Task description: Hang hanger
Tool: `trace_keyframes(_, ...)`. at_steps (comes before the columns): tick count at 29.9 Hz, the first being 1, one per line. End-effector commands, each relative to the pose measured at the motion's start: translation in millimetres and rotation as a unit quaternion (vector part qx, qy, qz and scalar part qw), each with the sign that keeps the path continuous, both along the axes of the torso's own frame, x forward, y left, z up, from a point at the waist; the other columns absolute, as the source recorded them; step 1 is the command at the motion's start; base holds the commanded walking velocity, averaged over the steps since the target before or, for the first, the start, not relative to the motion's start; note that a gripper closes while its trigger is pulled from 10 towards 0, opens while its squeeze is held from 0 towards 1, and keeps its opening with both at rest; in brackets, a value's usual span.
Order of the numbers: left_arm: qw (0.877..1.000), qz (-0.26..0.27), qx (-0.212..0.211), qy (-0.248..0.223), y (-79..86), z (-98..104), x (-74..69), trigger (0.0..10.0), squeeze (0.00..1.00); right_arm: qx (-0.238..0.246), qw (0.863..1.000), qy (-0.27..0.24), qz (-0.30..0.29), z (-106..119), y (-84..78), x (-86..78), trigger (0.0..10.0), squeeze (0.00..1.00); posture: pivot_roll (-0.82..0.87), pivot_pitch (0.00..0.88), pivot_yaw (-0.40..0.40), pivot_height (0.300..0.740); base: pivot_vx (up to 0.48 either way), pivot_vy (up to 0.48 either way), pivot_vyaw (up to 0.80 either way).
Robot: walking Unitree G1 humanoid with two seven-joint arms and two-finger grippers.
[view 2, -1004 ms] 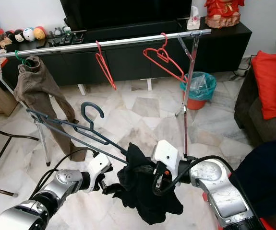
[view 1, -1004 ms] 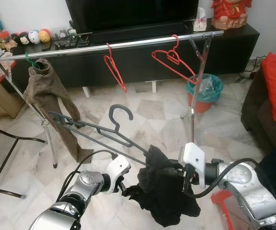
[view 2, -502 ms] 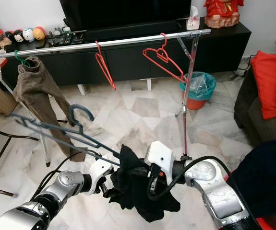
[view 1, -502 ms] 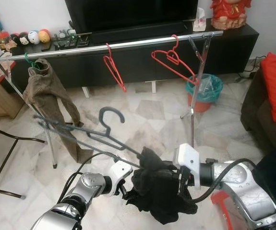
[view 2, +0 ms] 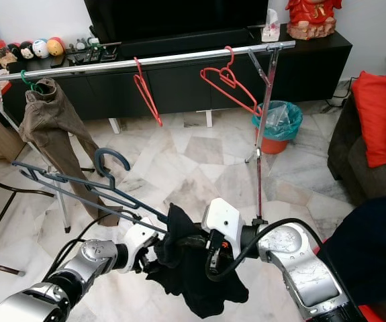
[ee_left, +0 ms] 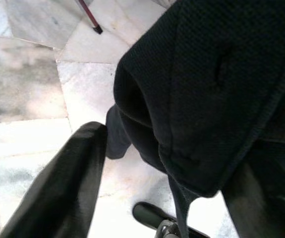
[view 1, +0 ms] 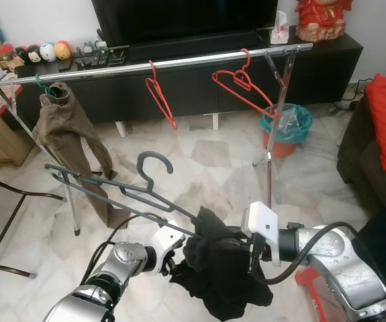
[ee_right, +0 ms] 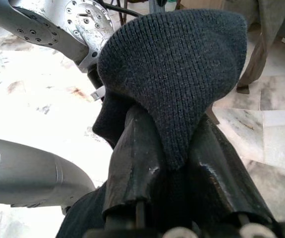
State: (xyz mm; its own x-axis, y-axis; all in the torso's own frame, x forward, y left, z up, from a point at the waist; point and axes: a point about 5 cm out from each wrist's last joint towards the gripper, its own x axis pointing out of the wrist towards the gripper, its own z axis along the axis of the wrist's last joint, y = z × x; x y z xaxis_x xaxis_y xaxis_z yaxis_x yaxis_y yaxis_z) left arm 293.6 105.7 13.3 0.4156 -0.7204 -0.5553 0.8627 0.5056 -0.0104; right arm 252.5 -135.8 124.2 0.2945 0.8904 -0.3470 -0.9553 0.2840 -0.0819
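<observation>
Right gripper (ee_right: 169, 163): the two black fingers are pressed together on a fold of the black knitted garment (view 1: 223, 275), gripping it near its top, probably so the cloth stays taut for the hanger to go in.
Left gripper (ee_left: 172, 168): the fingers stand apart around a lower edge of the same garment; whether they are truly gripping it I cannot tell. Judging from the head views, this arm steadies the near-left side of the bundle.
Dark grey plastic hanger (view 1: 122, 188): one end is buried in the garment between the two grippers, while the hook and the other arm stick out to the far left, tilted in mid-air. It is not yet on the rail.
Silver metal clothes rail (view 1: 179, 62): runs left to right on the far side, in front of the black TV cabinet (view 1: 327, 57), with free bar between the hung items, the likely spot for the grey hanger.
Count on the rail: two empty red hangers (view 1: 160, 95), and one green hanger (view 1: 41, 84) carrying brown trousers (view 1: 68, 144).
Count in hand: one grey hanger, one black garment.
Elsewhere: one teal bin (view 1: 288, 124) with an orange base, far right beside the rail's leg.
</observation>
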Motion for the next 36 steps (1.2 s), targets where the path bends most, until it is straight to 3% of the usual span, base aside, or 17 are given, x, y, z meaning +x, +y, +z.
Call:
trace_keyframes(1,1.0,0.007,0.011,0.02,11.6,-5.9,-4.4,0.0,0.0,0.014,1.0,-0.021,0.018,11.2,7.4,-1.0,0.0,0.0,-0.08,0.051,0.131,0.74,0.0,0.0,0.0)
trace_keyframes(14,1.0,0.004,0.008,0.029,13.9,-7.9,-7.0,0.0,0.0,0.013,1.0,-0.023,0.015,11.2,6.4,-0.5,0.0,0.0,-0.08,0.053,0.134,0.74,0.0,0.0,0.0)
trace_keyframes(30,0.999,0.039,0.005,0.019,22.7,-5.9,-3.0,0.0,0.0,0.009,1.0,-0.022,0.011,9.2,4.4,0.1,0.0,0.0,-0.07,0.052,0.139,0.74,0.0,0.0,0.0)
trace_keyframes(33,0.998,0.049,0.021,0.017,30.8,-7.5,-3.5,0.0,0.0,-0.008,1.0,-0.022,0.009,6.6,-0.4,0.2,0.0,0.0,-0.07,0.05,0.139,0.74,0.0,0.0,0.0)
trace_keyframes(36,0.995,0.047,0.091,0.002,40.5,-13.6,-5.8,0.0,0.0,-0.037,0.999,-0.018,0.01,0.2,-5.9,-1.1,0.0,0.0,-0.06,0.049,0.138,0.74,0.0,0.0,0.0)
